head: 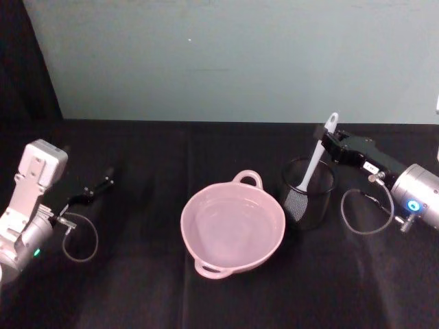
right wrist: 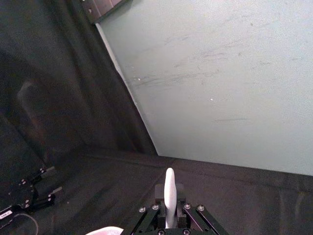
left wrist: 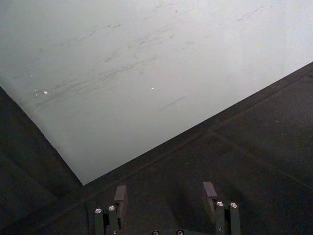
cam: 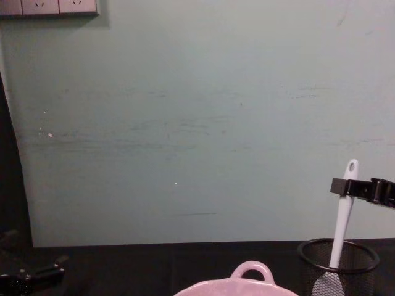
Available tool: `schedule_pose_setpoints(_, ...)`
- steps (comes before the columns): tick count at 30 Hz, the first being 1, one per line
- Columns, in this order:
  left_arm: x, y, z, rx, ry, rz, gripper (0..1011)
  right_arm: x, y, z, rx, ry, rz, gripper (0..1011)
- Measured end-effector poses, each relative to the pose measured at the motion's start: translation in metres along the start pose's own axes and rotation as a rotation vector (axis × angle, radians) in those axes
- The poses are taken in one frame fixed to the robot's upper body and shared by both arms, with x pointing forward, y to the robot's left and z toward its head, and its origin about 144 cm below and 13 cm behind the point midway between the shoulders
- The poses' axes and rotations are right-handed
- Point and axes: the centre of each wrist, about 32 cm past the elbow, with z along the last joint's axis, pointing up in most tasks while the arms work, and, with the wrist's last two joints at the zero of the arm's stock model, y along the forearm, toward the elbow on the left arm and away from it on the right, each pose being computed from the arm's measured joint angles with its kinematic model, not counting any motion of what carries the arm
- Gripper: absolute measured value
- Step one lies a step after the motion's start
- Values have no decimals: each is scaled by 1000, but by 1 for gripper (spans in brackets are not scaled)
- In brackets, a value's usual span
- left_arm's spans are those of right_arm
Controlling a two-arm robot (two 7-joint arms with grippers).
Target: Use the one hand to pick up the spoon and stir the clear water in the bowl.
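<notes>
White plastic, the spoon (head: 317, 159) stands nearly upright in a black wire-mesh cup (head: 309, 194), its flat head down inside the mesh and its slim handle leaning a little to the right, the oval hole at the handle's end showing at the top. The right hand (head: 325, 139), black and boxy with a small white label on its body, reaches in from the right and is closed on the upper part of the handle just below the hole; the chest view shows its fingers (cam: 339, 187) clamped across the handle from the side, and the right wrist view shows the white handle tip (right wrist: 169, 194) rising between the jaws. Behind this hand are a silver cylindrical wrist (head: 418, 195) and a looped cable (head: 363, 212). Just beside the cup, toward the middle of the black-covered counter (head: 137, 288), sits the pale pink bowl (head: 232, 225), round, with a loop handle (head: 248, 178) on its far rim and another on its near rim; clear water lies in it. The cup and bowl are very close, whether touching cannot be told. Well apart on the far left of the counter, the left hand (head: 100, 186) rests with its jaws spread open and nothing between them, a light grey arm (head: 31, 199) behind it. A pale green wall (head: 233, 55) backs the counter.
</notes>
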Motion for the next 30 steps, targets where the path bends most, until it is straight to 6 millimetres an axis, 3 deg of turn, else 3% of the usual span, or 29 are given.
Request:
schedule_pose_setpoints(8,0,0,0,0,0,0,1005,6,-1,-9,5,47,-10,143)
schedule_pose_setpoints(17,0,0,0,0,0,0,1005,17,-7,-20,8,86,-67,424)
schedule_pose_setpoints(18,0,0,0,0,0,0,1005,18,-7,-22,6,89,-72,492)
schedule_pose_setpoints(21,0,0,0,0,0,0,1005,22,-10,-27,1,103,-88,556)
schedule_pose_setpoints(30,0,0,0,0,0,0,1005,18,-17,-24,3,74,-105,847)
